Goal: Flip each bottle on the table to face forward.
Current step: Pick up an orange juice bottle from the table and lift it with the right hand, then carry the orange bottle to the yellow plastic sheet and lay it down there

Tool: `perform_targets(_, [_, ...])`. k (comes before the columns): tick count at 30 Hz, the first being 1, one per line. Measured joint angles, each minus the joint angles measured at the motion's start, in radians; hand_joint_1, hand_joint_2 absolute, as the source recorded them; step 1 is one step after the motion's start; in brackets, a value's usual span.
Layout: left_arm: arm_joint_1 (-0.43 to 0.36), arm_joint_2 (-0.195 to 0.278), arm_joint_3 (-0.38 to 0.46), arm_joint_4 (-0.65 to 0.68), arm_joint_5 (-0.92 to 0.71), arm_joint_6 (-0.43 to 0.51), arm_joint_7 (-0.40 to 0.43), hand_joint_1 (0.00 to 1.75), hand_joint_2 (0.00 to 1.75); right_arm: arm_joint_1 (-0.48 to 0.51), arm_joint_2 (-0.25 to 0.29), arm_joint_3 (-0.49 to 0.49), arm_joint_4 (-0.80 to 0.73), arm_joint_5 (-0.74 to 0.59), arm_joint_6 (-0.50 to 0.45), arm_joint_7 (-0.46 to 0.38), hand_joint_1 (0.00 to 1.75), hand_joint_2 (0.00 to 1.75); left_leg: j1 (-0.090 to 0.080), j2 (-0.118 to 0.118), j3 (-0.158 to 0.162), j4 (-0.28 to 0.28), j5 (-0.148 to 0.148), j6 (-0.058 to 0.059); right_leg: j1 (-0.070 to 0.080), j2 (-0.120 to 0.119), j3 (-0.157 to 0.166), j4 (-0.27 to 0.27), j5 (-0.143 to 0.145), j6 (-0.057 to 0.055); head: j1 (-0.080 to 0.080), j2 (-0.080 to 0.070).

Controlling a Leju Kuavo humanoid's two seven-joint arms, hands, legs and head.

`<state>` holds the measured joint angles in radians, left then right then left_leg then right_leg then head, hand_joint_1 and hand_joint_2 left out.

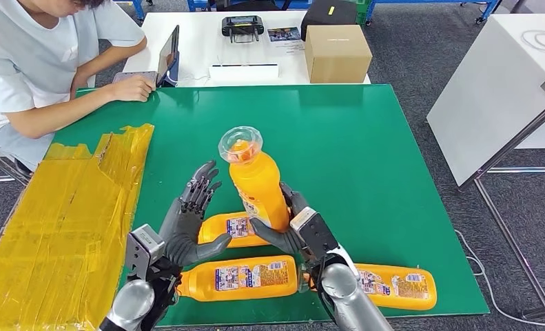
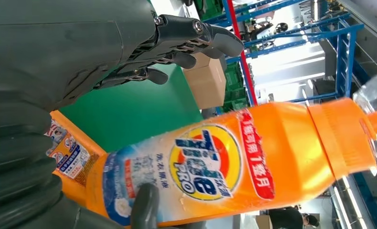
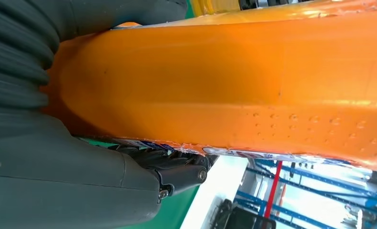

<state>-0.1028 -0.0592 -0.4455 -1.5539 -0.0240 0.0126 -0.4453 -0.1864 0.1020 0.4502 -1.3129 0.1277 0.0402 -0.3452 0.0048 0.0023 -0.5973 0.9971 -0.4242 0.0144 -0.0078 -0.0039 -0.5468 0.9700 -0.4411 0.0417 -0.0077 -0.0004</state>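
Note:
My right hand (image 1: 291, 231) grips an orange detergent bottle (image 1: 257, 185) around its lower body and holds it upright above the green table (image 1: 366, 152), clear cap up. In the left wrist view its printed front label (image 2: 205, 164) shows. The right wrist view has the bottle's plain orange side (image 3: 234, 81) pressed against my right hand (image 3: 57, 162). My left hand (image 1: 189, 219) stands just left of the bottle, fingers (image 2: 196, 36) spread, holding nothing. Three more orange bottles lie flat: one behind my left hand (image 1: 231, 227), one at the front edge (image 1: 245, 277), one at the front right (image 1: 398, 285).
A person (image 1: 42, 62) sits at the table's far left corner with a tablet (image 1: 167, 54). Yellow tape (image 1: 69, 221) covers the left part of the table. A cardboard box (image 1: 337, 52) stands on the white table behind. A white stand (image 1: 497, 89) is at the right.

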Motion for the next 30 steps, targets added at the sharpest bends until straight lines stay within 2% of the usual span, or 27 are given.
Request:
perform_targets(9, [-0.039, 0.004, -0.041, 0.008, -0.010, 0.001, 0.003, 0.00, 1.75, -0.053, 0.030, 0.080, 0.092, 0.015, 0.009, 0.004, 1.74, 1.75, 0.000, 0.000, 0.000, 0.000, 0.000, 0.000, 0.000, 0.000, 0.000, 0.000, 0.000, 0.000, 0.000, 0.000])
perform_targets(17, [-0.069, 0.005, -0.044, 0.034, 0.027, 0.006, 0.029, 0.00, 1.75, -0.077, 0.044, 0.148, 0.185, 0.024, 0.008, 0.006, 1.72, 1.75, 0.000, 0.000, 0.000, 0.000, 0.000, 0.000, 0.000, 0.000, 0.000, 0.000, 0.000, 0.000, 0.000, 0.000])
perform_targets(30, [-0.094, 0.005, -0.043, 0.085, 0.056, 0.005, 0.048, 0.01, 1.75, -0.101, 0.046, 0.175, 0.286, 0.033, 0.012, 0.004, 1.75, 1.75, 0.000, 0.000, 0.000, 0.000, 0.000, 0.000, 0.000, 0.000, -0.001, 0.000, 0.000, 0.000, 0.000, 0.000])
